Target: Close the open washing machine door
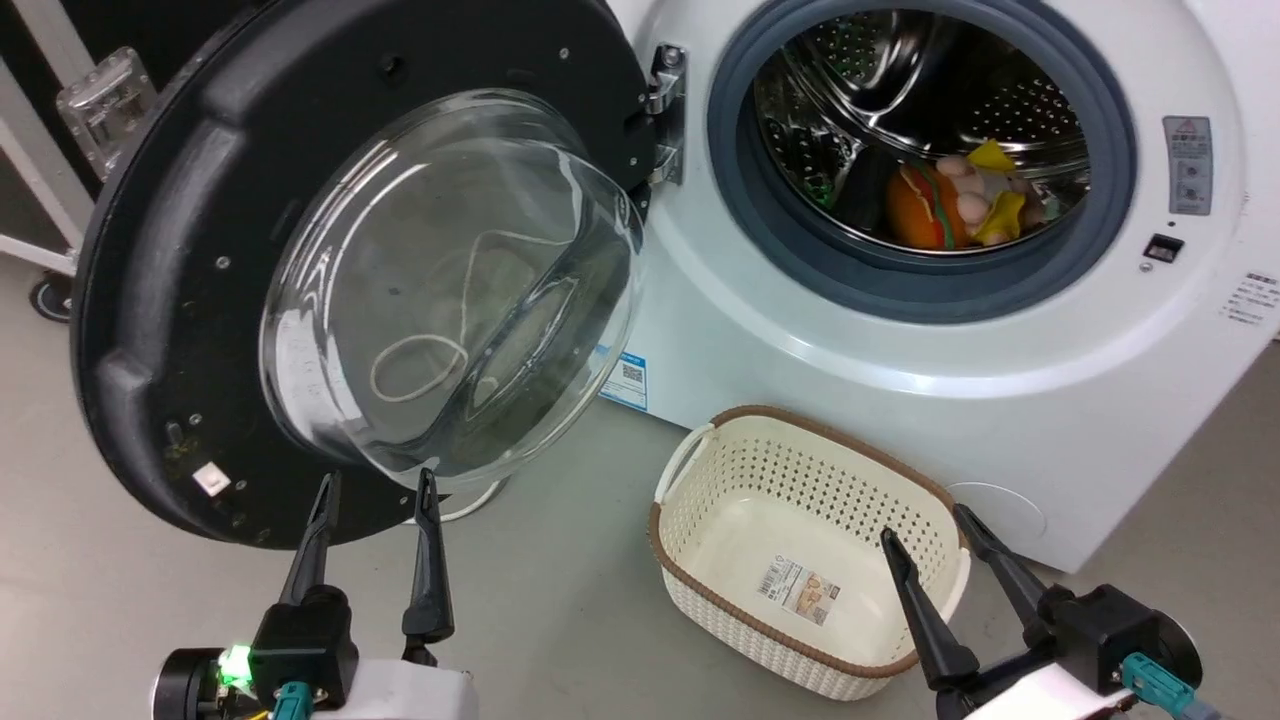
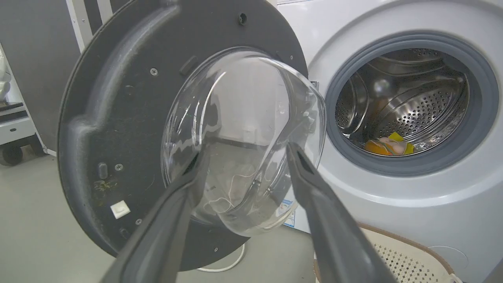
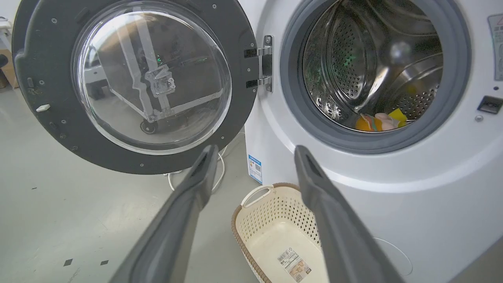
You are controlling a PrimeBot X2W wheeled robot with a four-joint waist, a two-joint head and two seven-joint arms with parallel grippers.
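The washing machine door (image 1: 180, 250) (image 2: 118, 118) (image 3: 243, 98) stands swung wide open to the left on its metal hinge (image 1: 665, 110), its clear glass bowl (image 1: 450, 290) bulging toward me. The white washing machine (image 1: 900, 380) (image 2: 393, 204) (image 3: 393, 204) shows its steel drum (image 1: 900, 90) inside a grey seal, with a colourful toy (image 1: 960, 200) in it. My left gripper (image 1: 378, 482) (image 2: 245, 151) is open, its fingertips just below the glass bowl, touching nothing. My right gripper (image 1: 925, 522) (image 3: 255, 151) is open over the basket, away from the door.
A cream perforated basket (image 1: 690, 590) (image 3: 243, 224) with a brown rim sits on the grey floor in front of the washer, between my grippers. A white cable (image 3: 220, 169) lies on the floor under the door. A white frame on wheels (image 1: 40, 260) stands behind the door.
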